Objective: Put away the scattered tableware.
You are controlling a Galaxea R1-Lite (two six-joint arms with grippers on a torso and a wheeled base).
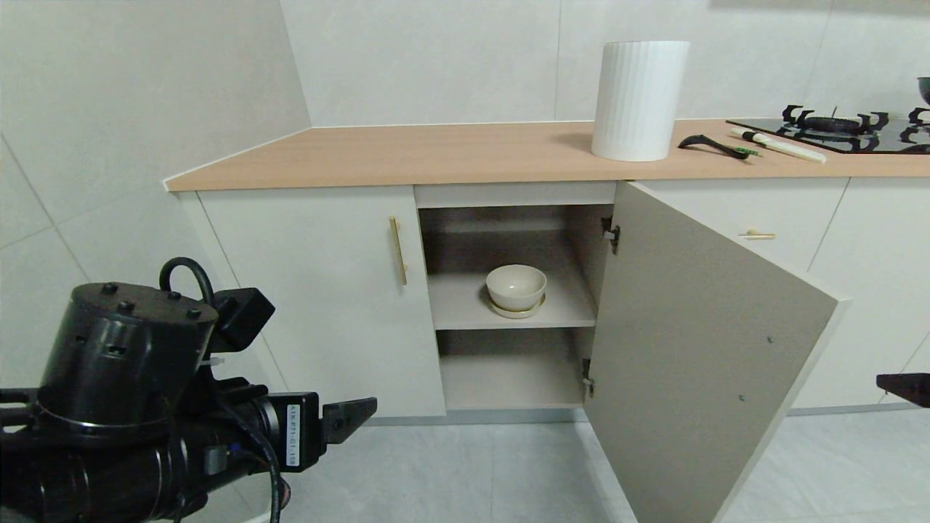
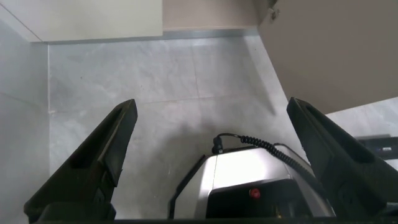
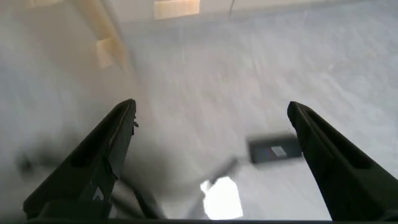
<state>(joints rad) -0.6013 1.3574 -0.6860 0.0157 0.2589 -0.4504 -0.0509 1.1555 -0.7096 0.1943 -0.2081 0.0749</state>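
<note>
Ideally, right gripper [image 3: 211,104], fingers spread empty, should push the cabinet door [image 1: 697,341] shut from its outer side.

Cream bowl [image 1: 516,285], white ribbed canister [image 1: 639,99], wood-grain countertop [image 1: 436,152], grey-beige cabinet door [image 1: 697,341], black utensil [image 1: 708,144], gold handle [image 1: 397,250]

A small white label [image 1: 293,434] on the black left arm [image 1: 167,465] carries a line of dark print, too small to read with certainty.
</note>
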